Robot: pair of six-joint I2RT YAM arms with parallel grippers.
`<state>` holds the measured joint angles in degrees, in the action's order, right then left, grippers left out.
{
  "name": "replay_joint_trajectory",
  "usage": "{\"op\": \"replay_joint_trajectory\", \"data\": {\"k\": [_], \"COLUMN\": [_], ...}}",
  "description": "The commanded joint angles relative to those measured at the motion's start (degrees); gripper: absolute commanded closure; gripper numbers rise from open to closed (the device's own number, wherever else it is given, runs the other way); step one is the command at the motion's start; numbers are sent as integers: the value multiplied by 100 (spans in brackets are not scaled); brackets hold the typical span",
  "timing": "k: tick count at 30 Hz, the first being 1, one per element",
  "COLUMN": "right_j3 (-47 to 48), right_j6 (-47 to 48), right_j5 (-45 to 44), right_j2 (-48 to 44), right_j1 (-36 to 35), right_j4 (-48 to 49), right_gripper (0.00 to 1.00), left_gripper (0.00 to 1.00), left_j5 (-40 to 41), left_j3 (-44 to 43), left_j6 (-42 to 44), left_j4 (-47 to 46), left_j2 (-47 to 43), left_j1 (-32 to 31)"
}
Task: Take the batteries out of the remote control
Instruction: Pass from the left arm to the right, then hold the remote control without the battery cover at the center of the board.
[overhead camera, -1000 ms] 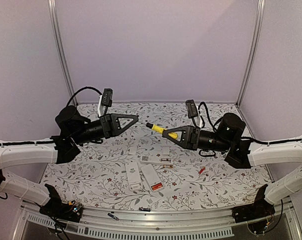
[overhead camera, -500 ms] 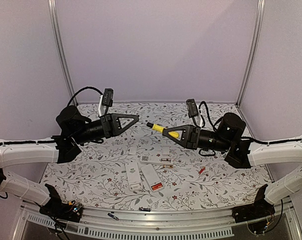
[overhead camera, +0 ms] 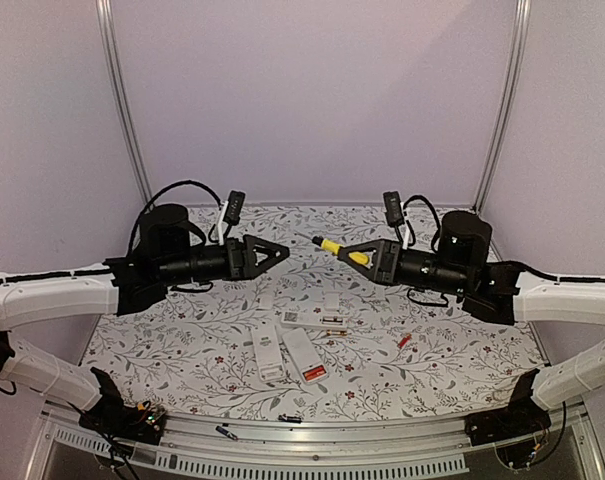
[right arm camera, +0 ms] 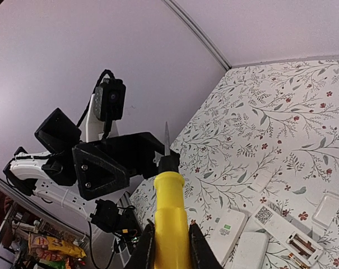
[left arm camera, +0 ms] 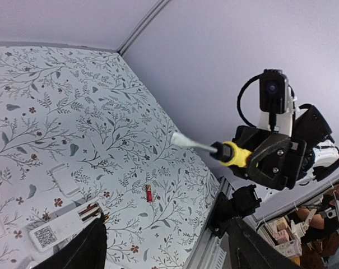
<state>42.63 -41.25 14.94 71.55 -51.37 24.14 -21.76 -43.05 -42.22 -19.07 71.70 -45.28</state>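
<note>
desk (overhead camera: 172,345): floral-print top. Everything I care about sits mid-desk, closer to the arm bases than the two end effectors.
left end effector (overhead camera: 282,250): hovering off the desk and pointing right. On my wrist cam the fingers (left arm camera: 88,249) are spread wide with nothing between them.
right end effector (overhead camera: 350,256): also up in the air, pointing left at the other one, clamped tight on the screwdriver.
screwdriver (overhead camera: 330,245): yellow handle, metal tip poking toward the left end effector but not touching it.
spare remotes (overhead camera: 267,352): two white ones side by side, nearest the arm bases.
open remote (overhead camera: 310,319): just behind those, back cover off.
batteries (right arm camera: 300,244): sitting in the open remote's bay, looks like two.
red battery (overhead camera: 404,341): loose on the desk, off to the right of the remotes.
</note>
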Motion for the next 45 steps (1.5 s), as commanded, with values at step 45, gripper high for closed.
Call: {"op": "replay_joint_trajectory", "data": {"k": [45], "right_j3": [536], "right_j6": [393], "right_j5": [-959], "right_j2": [24], "right_j1": [-1151], "right_j4": [-5396], "right_gripper": [100], "left_gripper": [30], "left_j5": [1841], "left_j3": [-1057], "left_j6": [1346], "left_j4": [2543], "left_j2": [2630], "left_j1": [-925]}}
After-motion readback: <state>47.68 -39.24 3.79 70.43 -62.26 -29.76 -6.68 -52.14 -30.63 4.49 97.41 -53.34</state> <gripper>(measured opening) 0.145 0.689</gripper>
